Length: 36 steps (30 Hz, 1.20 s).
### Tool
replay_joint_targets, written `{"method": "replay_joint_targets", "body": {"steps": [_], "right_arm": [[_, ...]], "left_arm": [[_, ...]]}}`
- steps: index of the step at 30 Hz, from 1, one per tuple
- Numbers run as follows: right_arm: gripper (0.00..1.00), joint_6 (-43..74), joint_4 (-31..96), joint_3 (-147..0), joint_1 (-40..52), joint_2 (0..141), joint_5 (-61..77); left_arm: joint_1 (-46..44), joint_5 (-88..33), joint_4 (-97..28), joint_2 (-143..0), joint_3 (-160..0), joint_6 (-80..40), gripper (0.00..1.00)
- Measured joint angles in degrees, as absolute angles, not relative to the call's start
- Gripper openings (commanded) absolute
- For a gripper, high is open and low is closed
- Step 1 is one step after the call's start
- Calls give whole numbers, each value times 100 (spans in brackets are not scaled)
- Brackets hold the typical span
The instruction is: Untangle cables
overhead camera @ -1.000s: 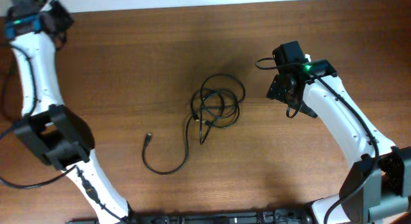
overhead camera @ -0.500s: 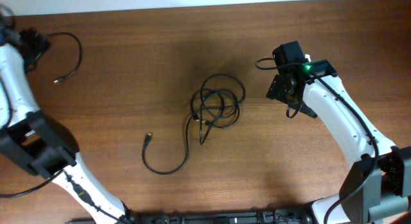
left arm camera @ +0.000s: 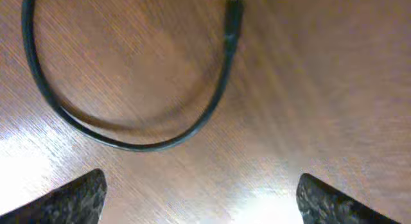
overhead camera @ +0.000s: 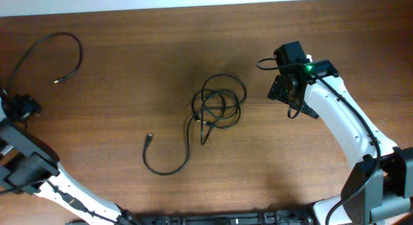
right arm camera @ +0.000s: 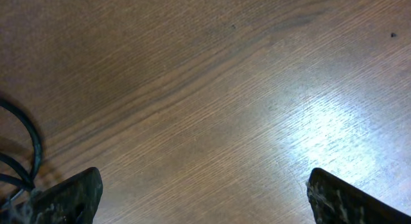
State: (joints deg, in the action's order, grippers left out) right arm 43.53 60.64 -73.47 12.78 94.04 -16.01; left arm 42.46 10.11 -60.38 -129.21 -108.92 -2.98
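Note:
One cable [overhead camera: 76, 46] lies alone as a loose arc at the far left, its plug [overhead camera: 57, 80] pointing inward. The same cable [left arm camera: 128, 142] curves over the wood in the left wrist view. My left gripper [overhead camera: 24, 106] [left arm camera: 205, 201] is open and holds nothing; it sits at the table's left edge, nearer than the arc. The other cables [overhead camera: 219, 102] form a tangled coil at mid-table, with one strand [overhead camera: 169, 172] trailing left and forward to a small plug [overhead camera: 150, 138]. My right gripper [overhead camera: 280, 89] [right arm camera: 209, 198] stands open just right of the coil, with a bit of cable [right arm camera: 31, 153] at its left.
The brown wooden table [overhead camera: 129, 102] has its far edge [overhead camera: 193, 4] against a white strip. The white right arm [overhead camera: 342, 122] reaches in from the near right corner.
My left gripper opened and let go of a cable, which now lies at the far left. The left arm then drew back toward me along the left edge. The right arm has not moved.

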Motion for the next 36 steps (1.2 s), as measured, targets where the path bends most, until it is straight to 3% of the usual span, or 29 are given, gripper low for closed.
{"method": "replay_joint_targets", "body": {"steps": [7, 10, 11, 12, 13, 17, 21, 25, 28, 30, 33, 35, 36], "right_arm": [[98, 4351, 6064, -7347, 1278, 9404, -1603], [98, 4348, 6071, -7347, 1278, 9404, -1599], [98, 4351, 6066, -7347, 1278, 9404, -1601], [98, 4351, 6066, -7347, 1278, 9404, -1601], [98, 4346, 6066, -7347, 1278, 9404, -1601], [98, 4351, 6066, -7347, 1278, 9404, -1599], [98, 4353, 6066, -7347, 1278, 9404, -1599], [98, 4351, 6055, -7341, 1278, 9404, -1599], [99, 4348, 6062, -7325, 1278, 9404, -1599], [98, 4353, 6069, -7325, 1278, 9404, -1599], [98, 4351, 6066, -7325, 1278, 9404, -1597], [98, 4351, 6058, -7325, 1278, 9404, -1599], [98, 4348, 6069, -7325, 1278, 9404, -1599]], "left_arm": [[4504, 296, -4849, -12925, -10033, 443, 92], [4504, 110, -4440, -12923, -9760, 607, 51], [4504, 58, -4388, -12921, -9743, 642, 20], [4504, 38, -4346, -12921, -9734, 666, 2], [4501, 40, -4338, -12921, -9732, 648, 0], [4510, -860, -4180, -12923, -9745, -84, 0], [4508, -2556, -3903, -12927, -10534, -2646, 0], [4397, -4442, -1396, -12936, -10715, -5951, 0], [3710, -4541, -27, -12967, -10728, -6973, 0], [3299, -4143, -86, -12969, -10726, -6755, 12], [2655, -2873, -760, -12975, -10742, -4895, 26], [2480, -2073, -1184, -12980, -10748, -3826, 55], [2432, -1656, -1444, -12982, -10748, -3284, 56]]}}
